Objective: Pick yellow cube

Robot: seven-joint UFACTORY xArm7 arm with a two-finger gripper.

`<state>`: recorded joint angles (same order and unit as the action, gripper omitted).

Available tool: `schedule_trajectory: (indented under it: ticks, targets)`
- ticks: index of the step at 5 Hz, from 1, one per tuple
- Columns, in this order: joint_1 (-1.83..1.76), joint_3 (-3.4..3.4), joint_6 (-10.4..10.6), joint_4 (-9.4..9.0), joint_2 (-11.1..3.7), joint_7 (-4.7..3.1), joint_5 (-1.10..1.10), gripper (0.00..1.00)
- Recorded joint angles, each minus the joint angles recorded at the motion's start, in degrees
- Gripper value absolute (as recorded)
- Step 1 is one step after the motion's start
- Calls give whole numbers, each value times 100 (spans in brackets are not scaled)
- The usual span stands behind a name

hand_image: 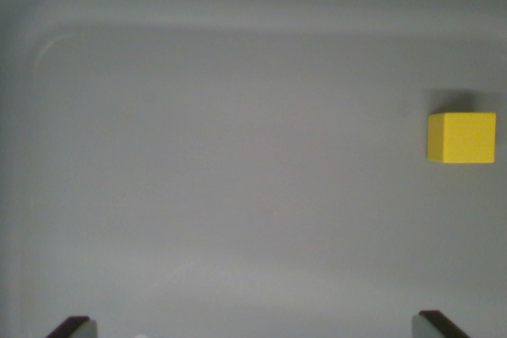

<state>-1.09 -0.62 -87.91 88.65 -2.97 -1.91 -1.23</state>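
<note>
A yellow cube (pixel 462 138) rests on the grey floor of a tray at the wrist view's right edge, about mid-height. Only the two dark fingertips (pixel 73 326) of my gripper (pixel 255 327) show, one at the bottom left and one at the bottom right (pixel 437 324). They stand far apart with nothing between them, so the gripper is open. The cube lies above the right fingertip and well ahead of it, off to the side of the gap between the fingers.
The grey tray (pixel 47 45) has a rounded raised rim running along the top and down the left side of the view. Its flat floor fills the picture.
</note>
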Motion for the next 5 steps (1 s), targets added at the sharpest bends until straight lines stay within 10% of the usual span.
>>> schedule_trajectory:
  ticks: [5]
  targets:
    - [135, 71, 315, -35, -351, -168, -34, 0]
